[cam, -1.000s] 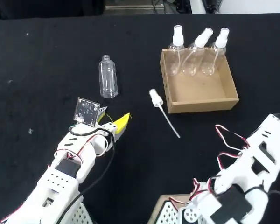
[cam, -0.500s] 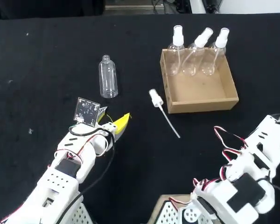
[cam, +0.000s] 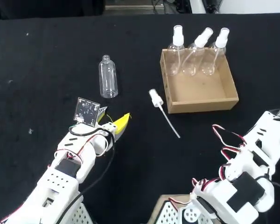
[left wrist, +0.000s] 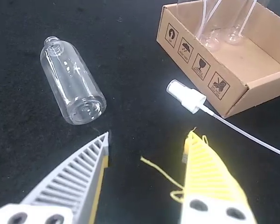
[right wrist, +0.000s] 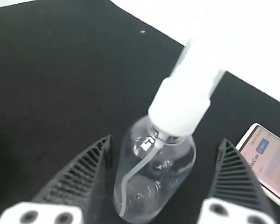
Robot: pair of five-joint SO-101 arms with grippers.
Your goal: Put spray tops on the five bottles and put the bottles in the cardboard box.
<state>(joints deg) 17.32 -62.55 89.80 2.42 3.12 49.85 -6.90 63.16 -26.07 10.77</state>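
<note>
A clear bottle (cam: 108,77) with no top lies on the black table, also in the left wrist view as bottle (left wrist: 74,81). A loose spray top (cam: 156,99) with a long tube lies beside the cardboard box (cam: 224,100); three topped bottles (cam: 196,51) lean against the box's back wall. My left gripper (left wrist: 148,135) stands open and holds nothing, a little short of the bare bottle and the spray top (left wrist: 186,95). My right gripper (right wrist: 165,141) is open around a topped bottle (right wrist: 154,177) that stands between its black fingers near the table's right edge.
The cardboard box (left wrist: 191,51) has free floor in its front half. A phone (right wrist: 266,161) lies close to the topped bottle. The table's edge with a white surface (right wrist: 224,28) beyond it runs just behind that bottle. The right arm (cam: 252,158) fills the lower right corner.
The right gripper has moved only a little. The left arm, the bare bottle, the spray top and the box have not moved.
</note>
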